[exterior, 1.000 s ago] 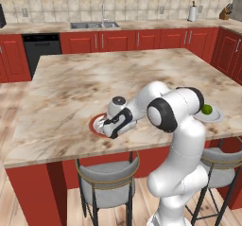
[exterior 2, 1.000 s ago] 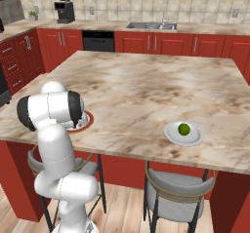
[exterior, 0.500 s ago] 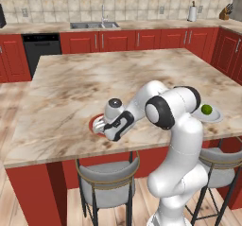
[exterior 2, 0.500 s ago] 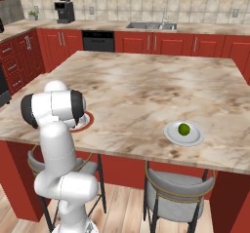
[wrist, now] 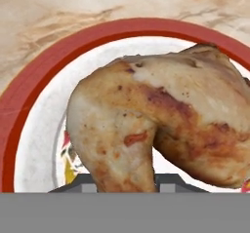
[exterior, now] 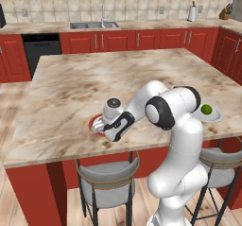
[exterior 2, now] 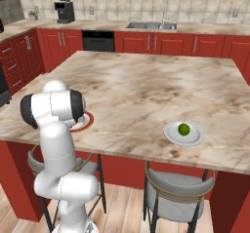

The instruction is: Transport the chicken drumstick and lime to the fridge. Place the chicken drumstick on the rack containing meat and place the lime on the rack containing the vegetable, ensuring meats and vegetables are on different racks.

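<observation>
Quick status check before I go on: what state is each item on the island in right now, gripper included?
chicken drumstick: lying on the red-rimmed plate, not lifted.
lime: resting on the grey plate, untouched.
gripper: low over the red-rimmed plate, close to the drumstick; open or shut cannot be told.

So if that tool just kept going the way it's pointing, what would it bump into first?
Most likely the chicken drumstick, lying on the red-rimmed plate right ahead of the tool.
</observation>
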Robot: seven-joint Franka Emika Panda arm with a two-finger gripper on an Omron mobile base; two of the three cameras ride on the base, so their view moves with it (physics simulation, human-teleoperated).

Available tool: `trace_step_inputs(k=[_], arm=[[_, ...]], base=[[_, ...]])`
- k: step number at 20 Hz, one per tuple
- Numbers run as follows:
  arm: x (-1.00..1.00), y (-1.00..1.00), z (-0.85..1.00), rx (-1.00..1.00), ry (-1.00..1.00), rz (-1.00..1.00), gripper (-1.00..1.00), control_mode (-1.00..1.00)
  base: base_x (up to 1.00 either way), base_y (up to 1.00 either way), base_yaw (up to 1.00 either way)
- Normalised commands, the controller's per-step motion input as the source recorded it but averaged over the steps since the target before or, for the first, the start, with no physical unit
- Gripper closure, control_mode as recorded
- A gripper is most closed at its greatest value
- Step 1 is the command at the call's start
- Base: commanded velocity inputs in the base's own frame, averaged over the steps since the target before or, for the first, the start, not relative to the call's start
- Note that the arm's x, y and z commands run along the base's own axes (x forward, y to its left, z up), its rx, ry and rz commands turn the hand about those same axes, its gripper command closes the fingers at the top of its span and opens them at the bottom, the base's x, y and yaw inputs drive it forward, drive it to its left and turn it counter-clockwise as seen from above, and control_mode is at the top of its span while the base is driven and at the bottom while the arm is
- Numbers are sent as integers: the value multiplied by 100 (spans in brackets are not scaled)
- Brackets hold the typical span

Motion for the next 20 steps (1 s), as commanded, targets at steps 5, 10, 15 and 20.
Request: trace_step_inputs(k=[5,10,15,20], arm=[[-11,-22,20,1,0,-3,100,-100],[-34,-11,61,-9,-16,-4,100,-100],[-67,-22,100,-6,-7,-1,100,-100],[-68,-36,99,2,0,-8,100,-100]], base=[[0,0,0],[0,0,0],[0,0,0],[0,0,0]])
